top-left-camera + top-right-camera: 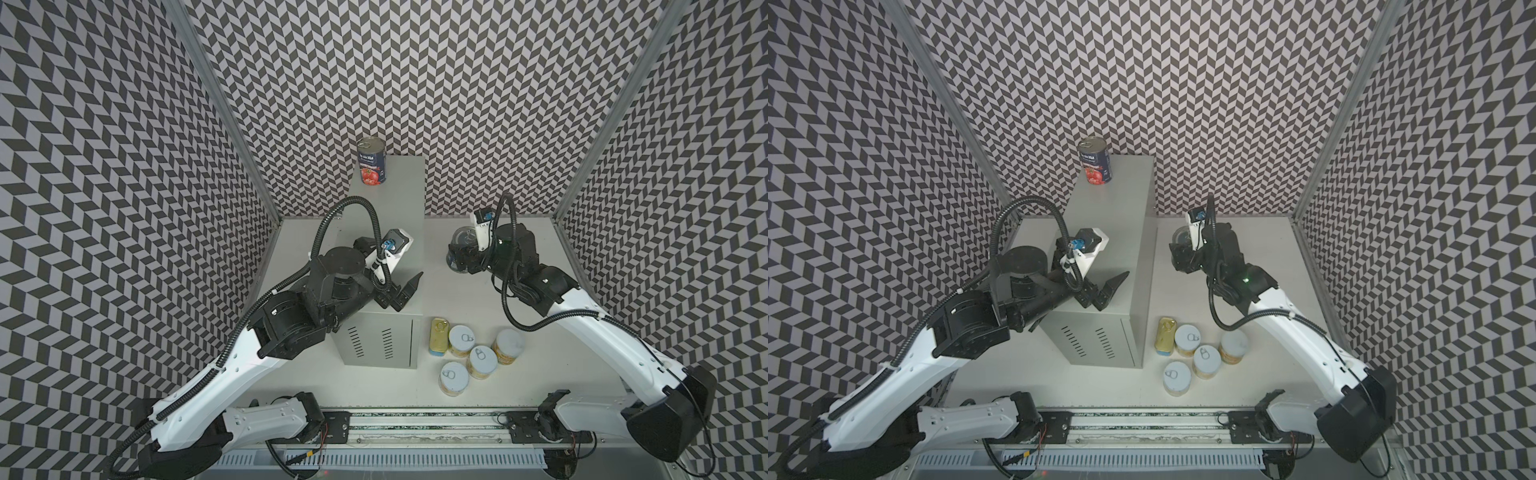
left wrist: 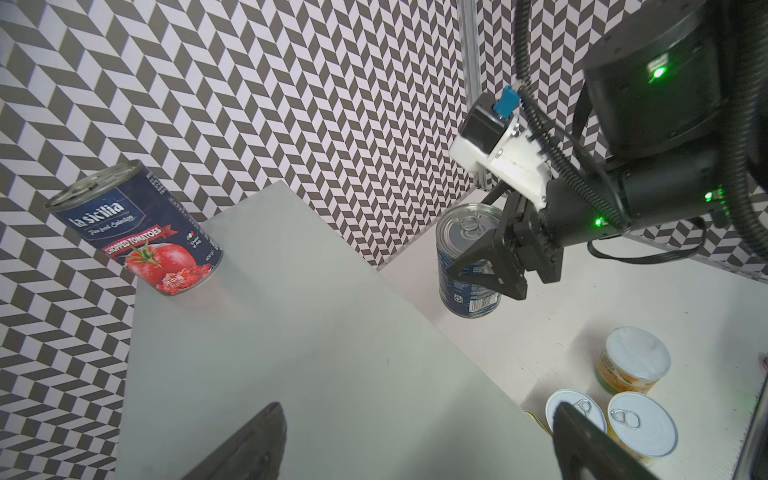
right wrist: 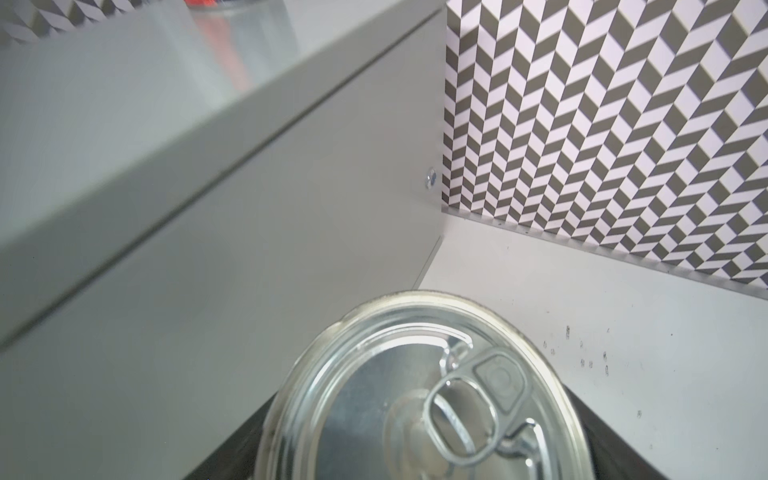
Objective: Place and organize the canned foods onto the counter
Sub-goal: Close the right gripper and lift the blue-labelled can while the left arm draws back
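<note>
A tall dark-blue tomato can (image 1: 372, 162) (image 1: 1095, 162) (image 2: 137, 232) stands upright at the far left corner of the grey counter (image 1: 386, 232) (image 1: 1121, 216) (image 2: 291, 332). My left gripper (image 1: 405, 291) (image 1: 1111, 291) (image 2: 417, 411) hovers open and empty over the counter's near part. A second tall blue can (image 1: 459, 239) (image 1: 1179, 237) (image 2: 461, 232) (image 3: 415, 395) is held in the air above the table right of the counter. My right gripper (image 1: 459, 253) (image 1: 1179, 249) (image 2: 478, 266) (image 3: 419, 415) is shut on its sides. Several short yellow-orange cans (image 1: 482, 359) (image 1: 1206, 359) and a gold-topped tin (image 1: 439, 336) (image 1: 1166, 336) sit near the counter's front right.
The white tabletop (image 1: 457, 299) lies between the held can and the group of short cans. Patterned walls enclose the back and both sides. The counter's right side wall (image 3: 208, 249) is close beside the held can. A rail (image 1: 415, 419) runs along the front edge.
</note>
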Robot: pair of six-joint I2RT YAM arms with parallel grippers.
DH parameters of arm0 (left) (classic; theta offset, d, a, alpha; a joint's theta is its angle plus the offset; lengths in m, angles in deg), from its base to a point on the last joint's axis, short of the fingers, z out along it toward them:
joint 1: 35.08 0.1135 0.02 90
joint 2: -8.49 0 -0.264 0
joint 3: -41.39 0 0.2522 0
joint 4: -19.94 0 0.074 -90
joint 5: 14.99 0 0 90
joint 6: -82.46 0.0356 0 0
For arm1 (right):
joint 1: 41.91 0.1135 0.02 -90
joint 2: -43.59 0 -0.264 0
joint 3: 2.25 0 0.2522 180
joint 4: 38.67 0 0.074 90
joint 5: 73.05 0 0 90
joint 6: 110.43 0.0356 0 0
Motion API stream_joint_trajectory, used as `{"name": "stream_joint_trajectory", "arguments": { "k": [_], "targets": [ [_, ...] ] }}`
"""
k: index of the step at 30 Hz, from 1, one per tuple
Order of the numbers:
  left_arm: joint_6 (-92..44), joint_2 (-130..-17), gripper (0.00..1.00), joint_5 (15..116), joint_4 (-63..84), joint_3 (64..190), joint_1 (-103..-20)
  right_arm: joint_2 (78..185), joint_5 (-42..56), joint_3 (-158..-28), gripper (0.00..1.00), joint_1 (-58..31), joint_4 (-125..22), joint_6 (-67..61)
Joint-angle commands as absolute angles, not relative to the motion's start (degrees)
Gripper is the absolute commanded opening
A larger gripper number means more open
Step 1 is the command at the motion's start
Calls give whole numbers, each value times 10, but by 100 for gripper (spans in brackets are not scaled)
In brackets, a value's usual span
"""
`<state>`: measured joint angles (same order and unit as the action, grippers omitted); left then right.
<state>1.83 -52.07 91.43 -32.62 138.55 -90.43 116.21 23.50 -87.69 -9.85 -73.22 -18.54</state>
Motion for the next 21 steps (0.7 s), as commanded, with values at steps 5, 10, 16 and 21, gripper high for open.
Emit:
{"name": "stream_joint_trajectory", "arguments": {
  "k": [5,10,16,21],
  "targets": [
    [16,-492,100,919,-292,1358,-899,1098,168,-968,62,-99,-646,-212],
    [19,-473,100,916,-269,1334,-898,1100,109,-1010,62,-99,-654,-204],
    [26,-464,100,921,-246,1319,-897,1110,45,-1052,61,-99,-648,-190],
    [31,-457,100,926,-224,1307,-897,1132,-4,-1084,61,-98,-642,-178]
  ]
}}
